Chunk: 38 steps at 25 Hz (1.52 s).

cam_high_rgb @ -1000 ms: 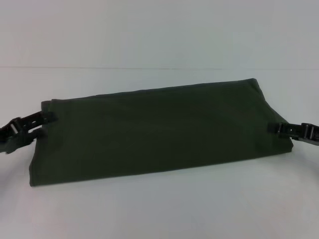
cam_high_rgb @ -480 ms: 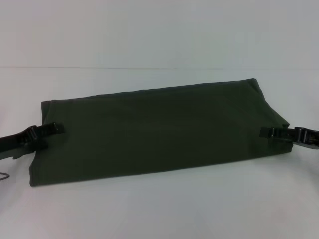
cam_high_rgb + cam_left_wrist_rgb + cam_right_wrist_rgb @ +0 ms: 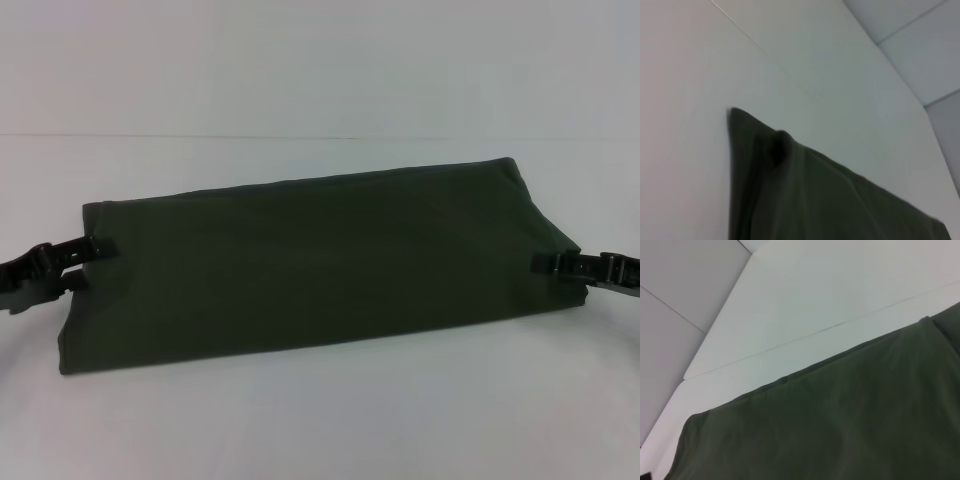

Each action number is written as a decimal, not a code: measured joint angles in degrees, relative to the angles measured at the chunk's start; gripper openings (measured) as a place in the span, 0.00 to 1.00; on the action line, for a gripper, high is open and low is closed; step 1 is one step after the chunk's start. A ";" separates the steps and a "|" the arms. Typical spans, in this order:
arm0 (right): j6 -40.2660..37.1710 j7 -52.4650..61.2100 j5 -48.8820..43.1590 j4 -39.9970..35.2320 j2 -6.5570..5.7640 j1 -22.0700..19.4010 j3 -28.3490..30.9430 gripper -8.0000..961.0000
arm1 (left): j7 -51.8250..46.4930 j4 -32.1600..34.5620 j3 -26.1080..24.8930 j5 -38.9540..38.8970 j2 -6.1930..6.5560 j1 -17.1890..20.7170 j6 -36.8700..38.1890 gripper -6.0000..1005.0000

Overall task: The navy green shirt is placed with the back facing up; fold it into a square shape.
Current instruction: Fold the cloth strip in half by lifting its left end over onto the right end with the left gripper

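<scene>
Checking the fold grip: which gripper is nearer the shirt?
Neither: the left gripper is at the navy green shirt's left edge, the right gripper at its right edge.

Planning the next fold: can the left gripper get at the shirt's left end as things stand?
Probably yes. The left gripper is already at the left end of the shirt, with nothing between them on the table.

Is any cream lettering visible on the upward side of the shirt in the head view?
No, the navy green shirt shows only plain dark green cloth, folded into a long band.
</scene>
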 joint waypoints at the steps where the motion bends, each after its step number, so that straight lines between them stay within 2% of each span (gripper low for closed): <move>1: -0.08 0.10 0.00 0.00 -0.20 -0.14 -0.01 0.77 | -0.65 1.00 0.02 1.15 0.28 0.24 1.79 0.84; 5: -0.56 0.27 -0.03 -0.01 -0.60 -0.58 -0.06 0.77 | -3.60 4.45 -0.69 7.69 1.07 0.96 6.32 0.84; 9: -0.73 0.55 -1.16 -0.06 -0.65 -0.67 -0.07 0.77 | -4.07 6.48 -1.25 10.81 1.22 1.93 8.35 0.84; 19: -0.82 0.62 -1.67 -0.10 -0.70 -0.42 -0.07 0.77 | -1.20 6.60 -1.43 11.43 1.01 2.41 7.21 0.84; 28: -0.82 0.63 -1.67 -0.10 -0.65 -0.26 -0.06 0.77 | -0.52 5.90 2.07 11.27 0.28 2.04 5.90 0.84; 38: -0.81 0.63 -1.67 -0.09 -0.62 -0.23 -0.06 0.77 | -2.18 5.78 3.89 12.26 0.53 1.38 7.07 0.84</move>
